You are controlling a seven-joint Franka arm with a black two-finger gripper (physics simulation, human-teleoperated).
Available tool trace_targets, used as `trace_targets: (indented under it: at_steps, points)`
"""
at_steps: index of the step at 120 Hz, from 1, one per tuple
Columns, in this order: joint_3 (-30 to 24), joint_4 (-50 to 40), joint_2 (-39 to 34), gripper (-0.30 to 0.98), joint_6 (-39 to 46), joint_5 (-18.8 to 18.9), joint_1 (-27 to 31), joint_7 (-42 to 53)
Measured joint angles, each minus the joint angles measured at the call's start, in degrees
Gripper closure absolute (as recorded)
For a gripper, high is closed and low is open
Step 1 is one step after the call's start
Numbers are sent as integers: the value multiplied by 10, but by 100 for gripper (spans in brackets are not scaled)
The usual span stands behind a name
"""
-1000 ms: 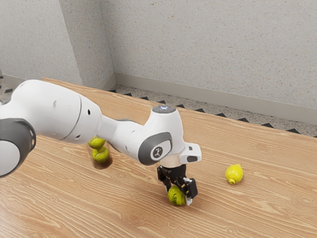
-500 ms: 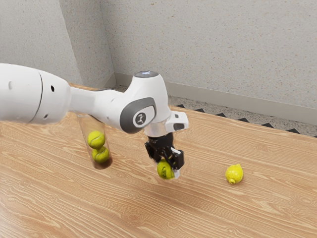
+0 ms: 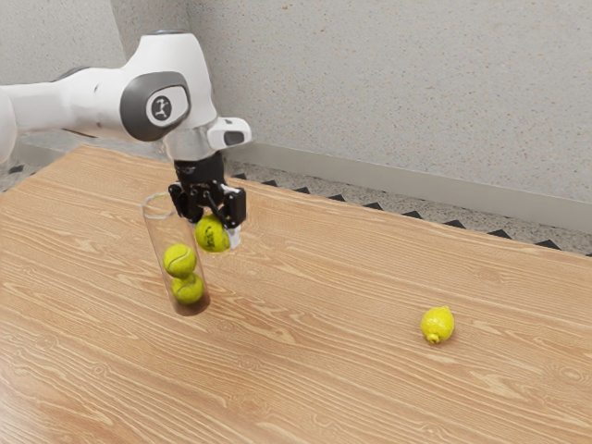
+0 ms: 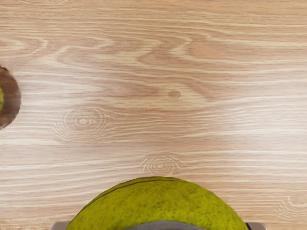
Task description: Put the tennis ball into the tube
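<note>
— And the tool [image 3: 211,226] has the tennis ball [image 3: 212,236] pinched from two sides, up beside the tube [image 3: 155,229]! How'll it handle?
— Light, I'd say, springy, hardly slippery. Take it across its widest part, squeeze gently!

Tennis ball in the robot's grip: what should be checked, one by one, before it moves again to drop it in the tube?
1. Gripper shut on the held ball: ok.
2. Held ball off the table: ok.
3. Tube standing, with space above its two balls: ok.
4. Held ball over the tube's mouth: not ok, it's beside the tube.
5. Held ball higher than the rim: cannot tell.
</note>
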Motion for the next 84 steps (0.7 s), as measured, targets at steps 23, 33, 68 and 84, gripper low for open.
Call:
trace_targets:
  at_steps: [23,33,68,84]
  points:
    - [39,49,2,34,-56,25,18,2]
    - [57,70,4,34,-74,34,25,3]
    - [82,140,47,34,-101,44,19,6]
    - [93,143,50,34,-105,48,24,7]
